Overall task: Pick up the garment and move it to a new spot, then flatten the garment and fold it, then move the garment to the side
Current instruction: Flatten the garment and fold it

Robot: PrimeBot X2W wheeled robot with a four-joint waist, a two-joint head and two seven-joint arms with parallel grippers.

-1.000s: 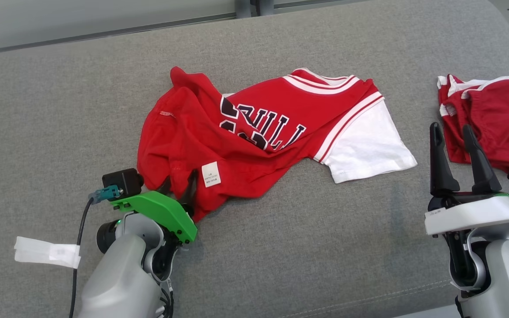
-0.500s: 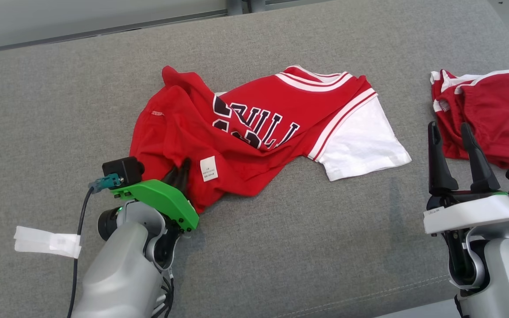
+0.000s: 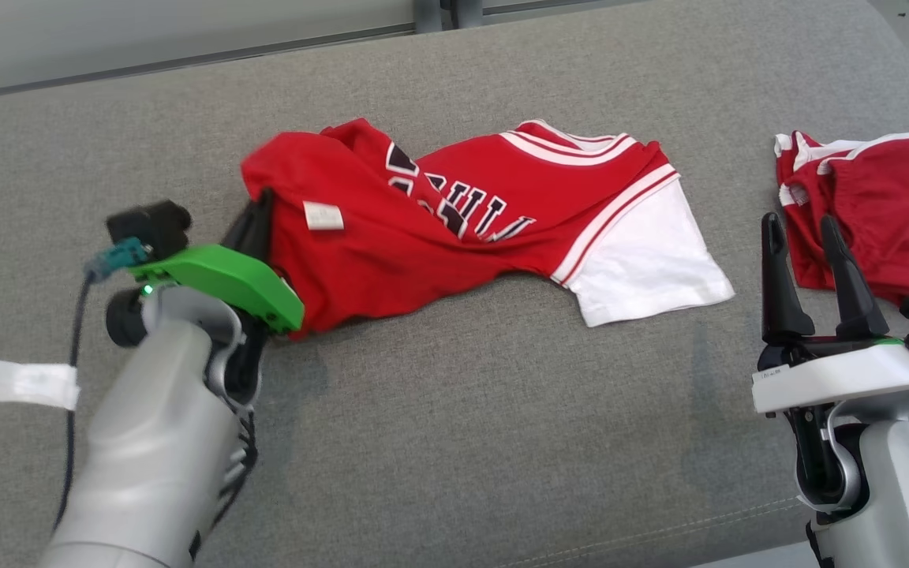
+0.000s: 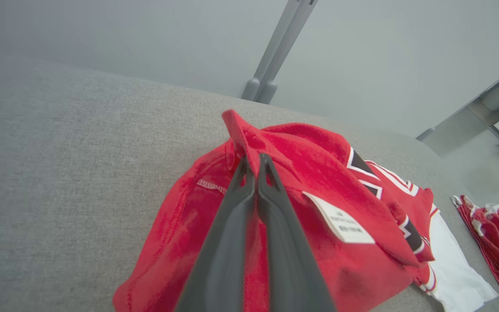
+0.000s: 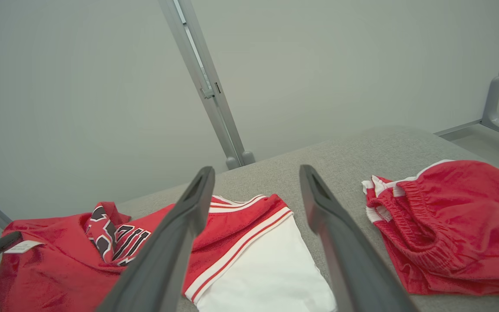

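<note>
Since the crumpled red jersey lying on the grey cushion needs relocating, the left gripper is clamping its left edge while the right gripper is hovering wide and empty.

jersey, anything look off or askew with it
Yes: the jersey is crumpled, not flat. Its end by the shut left tool is folded over, so the care label shows and the lettering is creased. The white sleeve lies flat.
</note>
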